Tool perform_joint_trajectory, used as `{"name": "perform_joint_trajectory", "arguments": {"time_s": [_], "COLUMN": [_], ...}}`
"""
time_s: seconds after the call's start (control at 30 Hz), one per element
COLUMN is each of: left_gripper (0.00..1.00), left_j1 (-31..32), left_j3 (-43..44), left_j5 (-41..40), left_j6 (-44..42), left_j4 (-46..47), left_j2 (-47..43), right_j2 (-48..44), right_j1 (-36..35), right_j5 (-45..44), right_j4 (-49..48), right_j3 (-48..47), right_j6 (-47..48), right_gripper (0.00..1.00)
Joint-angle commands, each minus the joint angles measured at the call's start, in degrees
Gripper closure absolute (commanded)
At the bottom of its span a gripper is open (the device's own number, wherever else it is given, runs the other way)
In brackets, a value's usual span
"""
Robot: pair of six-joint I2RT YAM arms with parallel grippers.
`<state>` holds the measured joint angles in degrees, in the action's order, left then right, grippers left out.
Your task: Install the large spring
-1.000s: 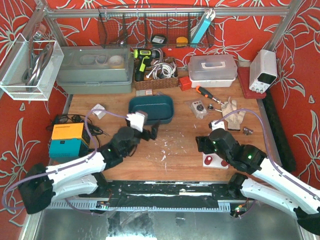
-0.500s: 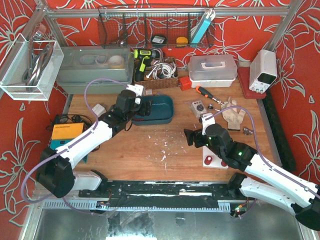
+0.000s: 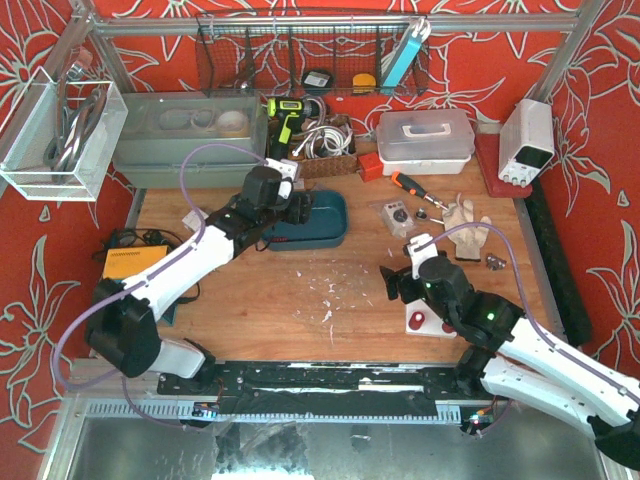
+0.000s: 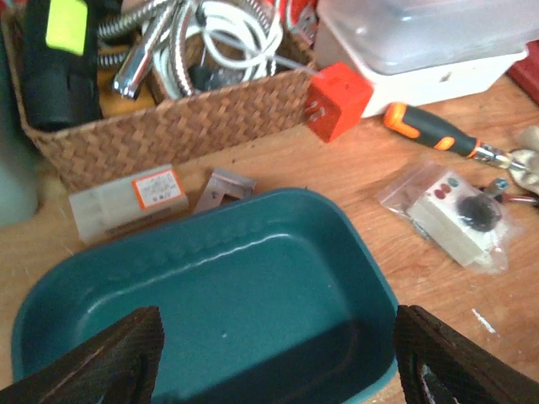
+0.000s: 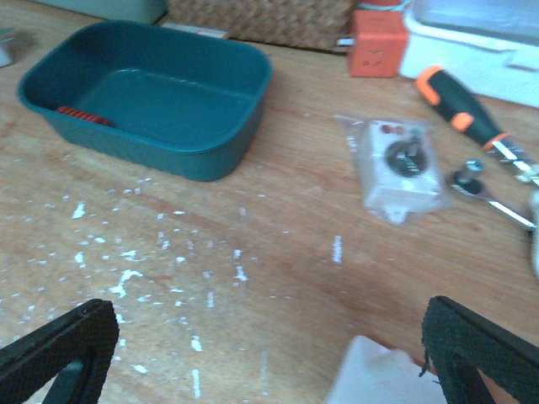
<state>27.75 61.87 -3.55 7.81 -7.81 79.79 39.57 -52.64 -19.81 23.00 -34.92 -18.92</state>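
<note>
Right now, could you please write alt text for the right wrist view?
A teal tray sits upper left on a wooden table, a red spring-like piece inside its left end. The right gripper hangs open and empty in the foreground; a bagged switch and a screwdriver lie to the right.

No lettering is legible; the clear box's (image 4: pixel 126 202) orange sticker (image 4: pixel 156 188) is blurred.

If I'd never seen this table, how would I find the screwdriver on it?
Look for the white lidded box at the back right of the wooden table. Just in front of it, on the bare wood, lies the screwdriver, with an orange cube on its left and a pale work glove on its right. It alone has a black-and-orange handle.
</note>
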Motion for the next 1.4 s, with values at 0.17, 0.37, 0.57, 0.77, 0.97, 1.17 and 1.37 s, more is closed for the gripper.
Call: {"name": "perform_joint_trajectory", "arguments": {"time_s": [0.17,0.37,0.57,0.77,0.97,1.17,1.37], "left_gripper": [0.32,0.38,0.45,0.57,0.54,0.38,0.33], "left_j1": [-0.2,-1.0,-1.2,-1.2,-1.6,-1.6,-1.6], "left_j3": [14.4,22.8,23.2,16.3,15.2,13.0,7.6], "left_j5": [-3.2,-5.4,4.3,17.0,19.1,17.4,18.3], "left_j6": [8.1,8.8,8.5,-3.3,-12.4,-22.7,-28.0], "left_j4": [-14.7,-26.6,-26.3,-17.1,-16.1,-15.7,-14.0], "left_j2": [12.5,22.3,27.4,26.8,24.7,22.1,20.5], "right_j2": [-10.7,-11.9,-11.0,-2.4,4.3,8.5,6.3], "right_j1": [-0.1,-0.1,-0.1,0.0,0.0,0.0,0.4], "right_j5": [-5.2,-3.3,-2.7,-1.6,-2.0,1.2,2.8], "right_j4": [17.6,30.0,29.1,30.6,31.8,34.4,33.4], "right_j3": [-7.0,-10.6,-11.6,-12.8,-16.5,-19.9,-19.7], "right_j6": [-8.1,-13.0,-7.6,-9.1,-5.6,-5.1,-3.9], "right_gripper": [0.03,0.04,0.02,0.01,0.01,0.01,0.01]}}
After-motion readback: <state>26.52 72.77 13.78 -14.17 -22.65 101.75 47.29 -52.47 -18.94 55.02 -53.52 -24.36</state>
